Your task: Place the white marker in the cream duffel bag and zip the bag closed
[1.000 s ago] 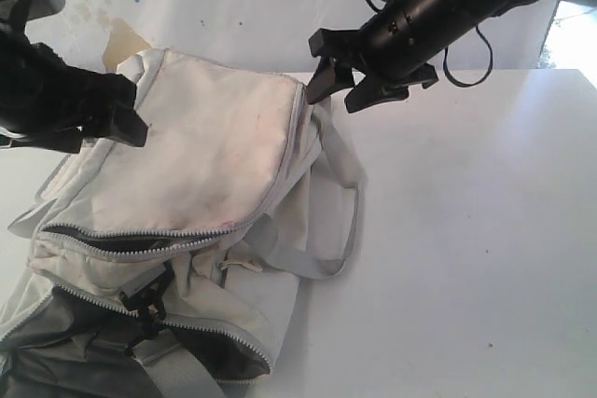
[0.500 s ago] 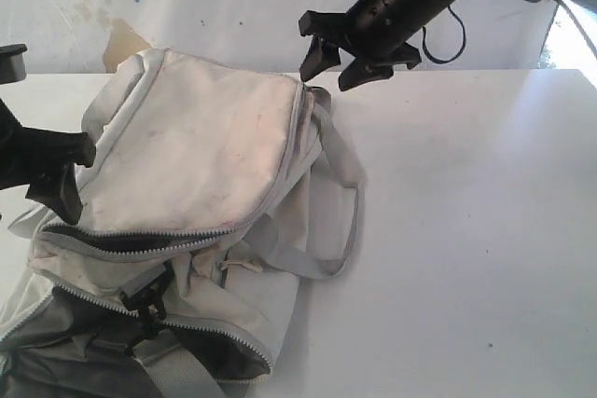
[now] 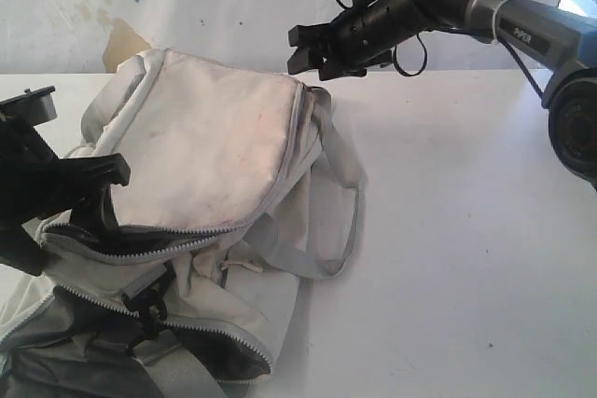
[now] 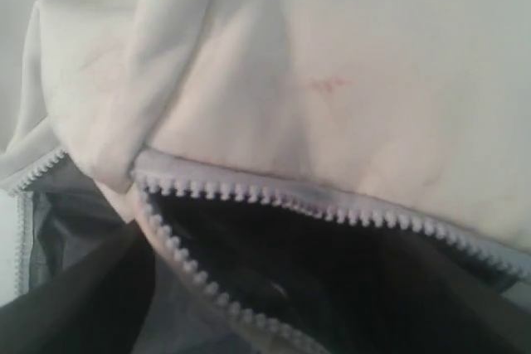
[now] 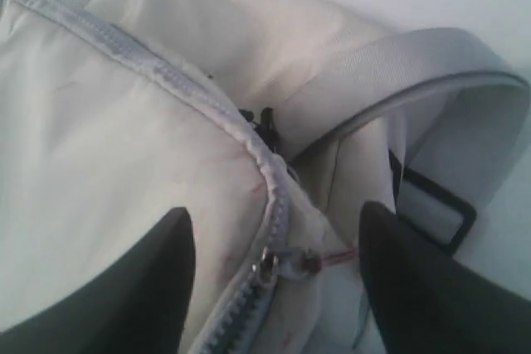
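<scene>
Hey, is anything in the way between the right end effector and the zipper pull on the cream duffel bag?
Nothing visible. In the right wrist view the zipper pull on the cream duffel bag sits uncovered between the fingers of the open right end effector. The grey strap runs beside it, not across it.

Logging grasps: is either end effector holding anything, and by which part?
Right end effector: open, holding nothing. Left end effector, at the cream duffel bag's opening: open, holding nothing.
</scene>
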